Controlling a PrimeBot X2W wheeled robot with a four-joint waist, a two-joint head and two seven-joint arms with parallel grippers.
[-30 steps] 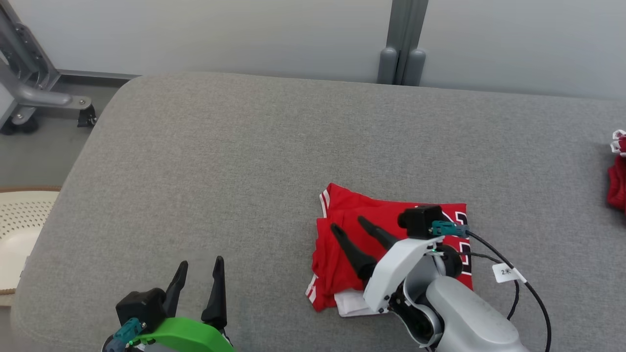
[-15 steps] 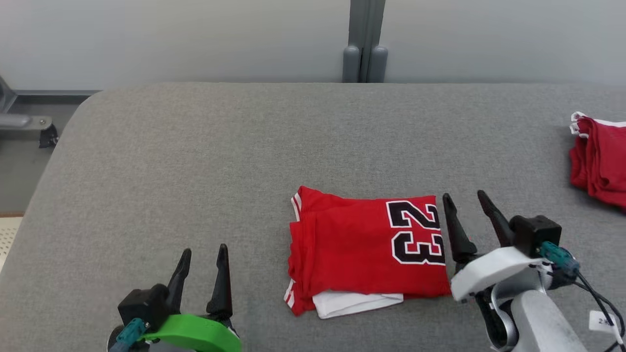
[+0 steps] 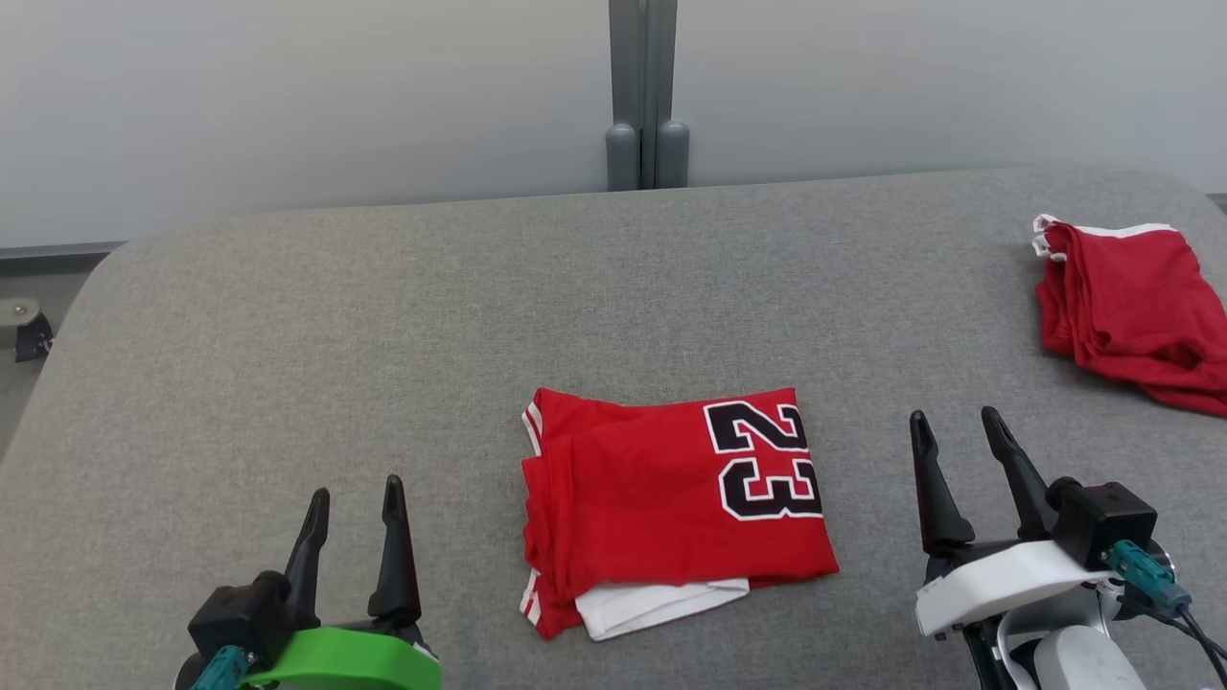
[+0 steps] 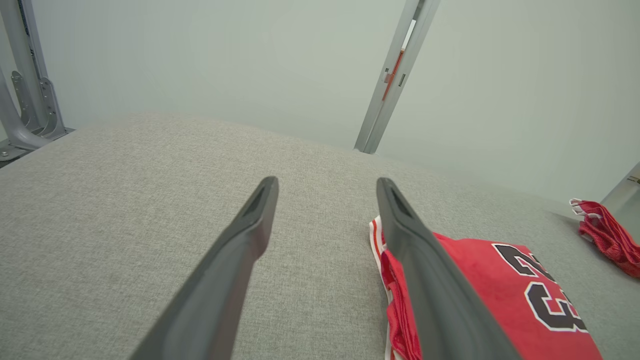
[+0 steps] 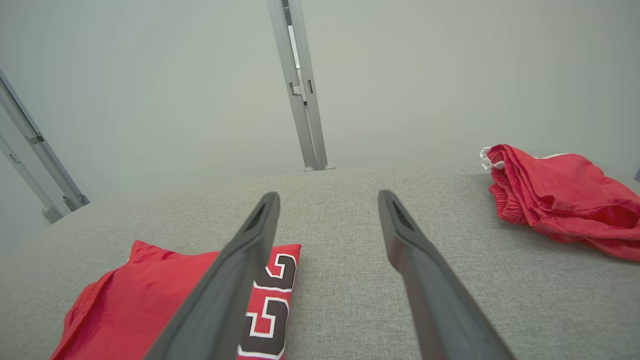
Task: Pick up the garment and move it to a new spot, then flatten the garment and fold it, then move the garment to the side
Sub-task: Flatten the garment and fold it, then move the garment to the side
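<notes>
Garment (image 3: 661, 508): red, numbered 23, folded, on grey surface (image 3: 383, 335).
Left pincer (image 3: 356, 487): fingers apart, clear of garment.
Right pincer (image 3: 953, 415): fingers apart, clear of garment.
Second red cloth (image 3: 1122, 297): crumpled, far right.

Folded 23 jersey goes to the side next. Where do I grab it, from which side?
Probably the jersey at its right edge by the 23, coming in low from the right with the open right claw: that edge looks like one clean fold, while the left and near edges show loose stacked layers.

The red garment (image 3: 633, 508) is soft matt cloth, the grey surface (image 3: 335, 335) under it coarse woven fabric, the far post (image 3: 644, 86) smooth metal.
</notes>
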